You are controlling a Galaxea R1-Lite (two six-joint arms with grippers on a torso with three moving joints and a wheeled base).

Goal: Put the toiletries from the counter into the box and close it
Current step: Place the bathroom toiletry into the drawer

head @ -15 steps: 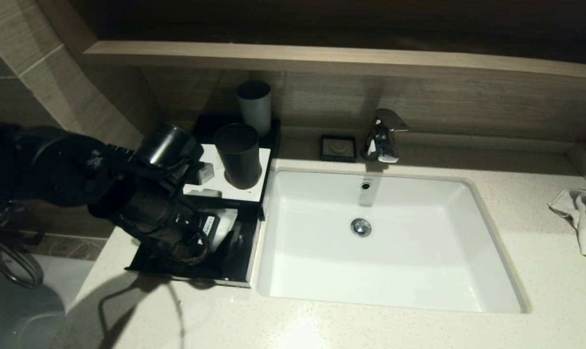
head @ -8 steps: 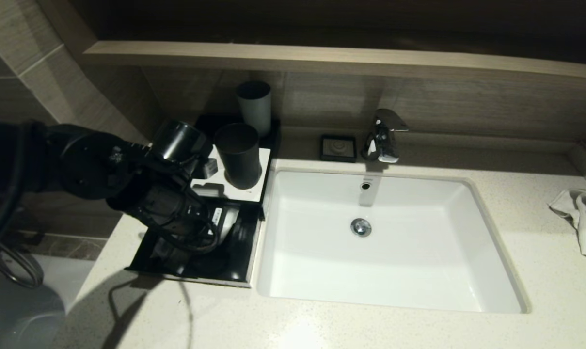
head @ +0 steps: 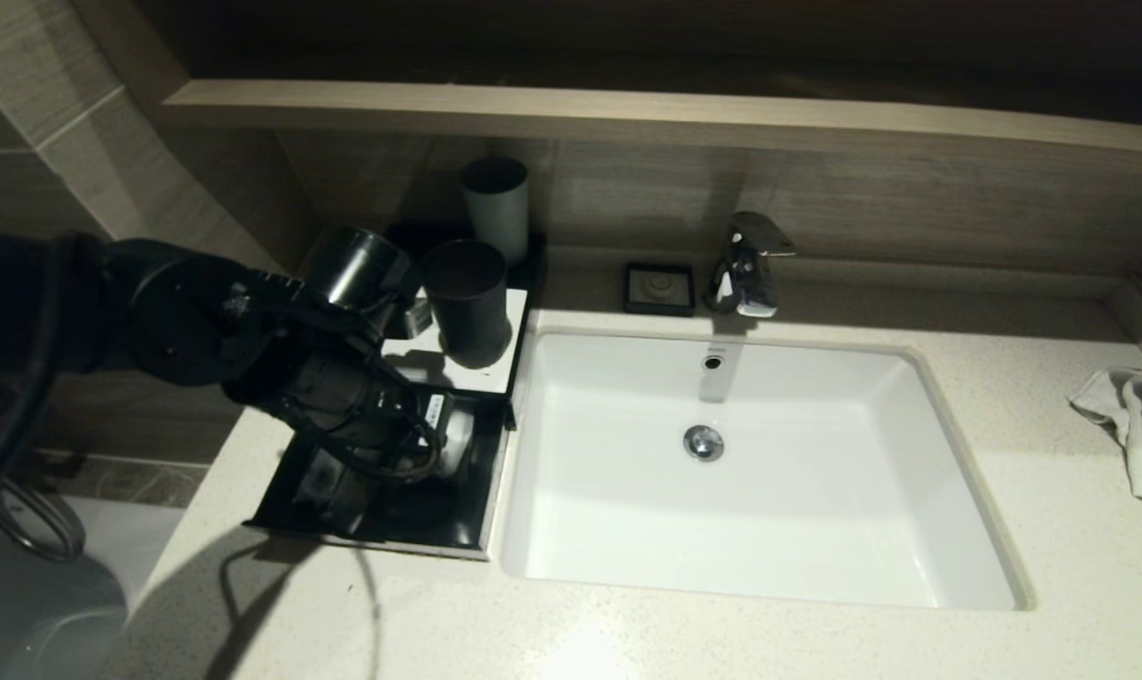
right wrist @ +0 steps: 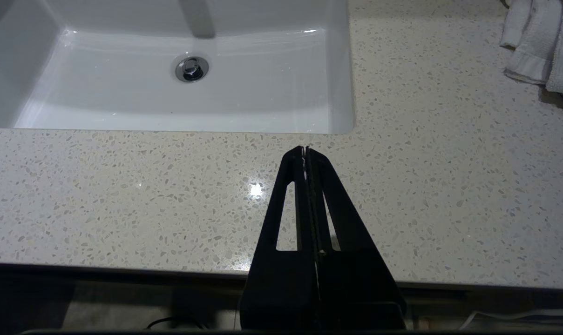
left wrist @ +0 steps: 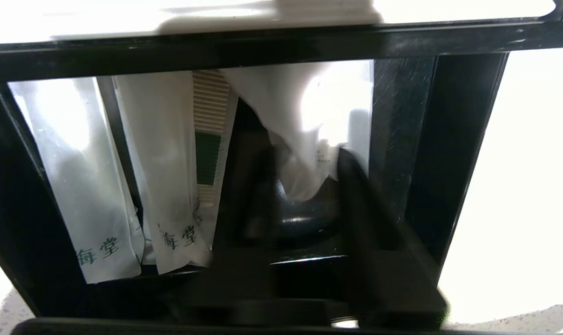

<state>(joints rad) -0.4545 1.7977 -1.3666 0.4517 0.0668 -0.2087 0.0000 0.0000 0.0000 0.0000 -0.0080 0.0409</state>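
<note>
Dim bathroom, cream speckled stone counter (head: 627, 633) | black slide-out drawer box (head: 481, 472) open; limp, light white plastic packets (left wrist: 165, 177) inside | left gripper (left wrist: 304, 204) parted around squarish packet (left wrist: 309, 139) | right gripper (right wrist: 305, 153) closed, parked | pinch packet edges.

The left gripper's (left wrist: 304, 186) two dark fingers (left wrist: 356, 186) are standing apart inside the pulled-out drawer of the low black rectangular box (left wrist: 262, 46), a crumpled translucent white plastic packet (left wrist: 304, 121) lying between them. Towards nine o'clock, two long narrow translucent white packets are lying side by side, both printed with dark characters (left wrist: 179, 177).
</note>
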